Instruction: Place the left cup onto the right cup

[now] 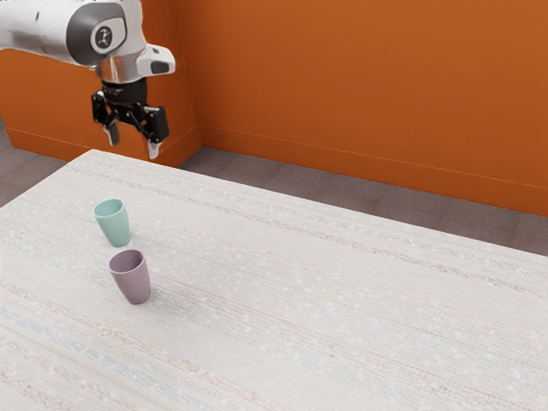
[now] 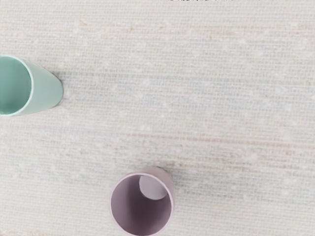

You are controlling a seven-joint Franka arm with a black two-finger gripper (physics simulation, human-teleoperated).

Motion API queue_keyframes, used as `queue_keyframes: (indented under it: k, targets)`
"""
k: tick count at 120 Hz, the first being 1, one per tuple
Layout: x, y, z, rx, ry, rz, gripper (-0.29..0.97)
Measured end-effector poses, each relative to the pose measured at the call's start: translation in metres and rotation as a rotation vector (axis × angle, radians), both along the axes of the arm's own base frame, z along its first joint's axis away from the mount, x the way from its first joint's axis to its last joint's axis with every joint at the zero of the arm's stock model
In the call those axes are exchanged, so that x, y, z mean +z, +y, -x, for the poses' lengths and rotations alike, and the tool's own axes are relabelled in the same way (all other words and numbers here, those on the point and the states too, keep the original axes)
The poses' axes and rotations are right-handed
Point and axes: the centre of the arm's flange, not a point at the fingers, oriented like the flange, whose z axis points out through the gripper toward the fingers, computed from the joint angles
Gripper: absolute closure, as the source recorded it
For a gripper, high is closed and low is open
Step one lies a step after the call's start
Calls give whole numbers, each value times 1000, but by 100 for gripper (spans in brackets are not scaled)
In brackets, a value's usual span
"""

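Since neither cup is touched or stacked yet, I'd say this task is basically at square one. The teal cup (image 1: 112, 223) and the mauve cup (image 1: 130, 276) both stand upright on the counter (image 1: 342, 300), near each other but clearly apart, with a strip of bare counter between them. Nothing is lifted and nothing is nested.

The hand (image 1: 133, 144) hangs high over the counter's far corner in front of the orange wall (image 1: 360, 77). Its two fingers are spread apart with nothing between them, so it's empty and ready to grab.

Both cups sit well below the hand. In the exterior view the teal cup is the closer one, roughly under the hand, and the mauve cup is a bit further out toward the camera. The wrist view looks down into both open mouths.

Honestly, I can't tell which cup counts as "left". Everything's left to do: descend, grip one cup, lift it and set it onto the other.
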Motion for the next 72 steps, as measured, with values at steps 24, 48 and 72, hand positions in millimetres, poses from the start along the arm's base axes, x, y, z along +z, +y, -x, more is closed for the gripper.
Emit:
queue_keyframes:
  k: [24, 48, 72]
  targets:
    - [-42, 36, -9, 21, 14, -8, 0]
    - [-91, 58, -2, 26, 25, 1, 0]
    - [-112, 77, 1, 21, -4, -3, 0]
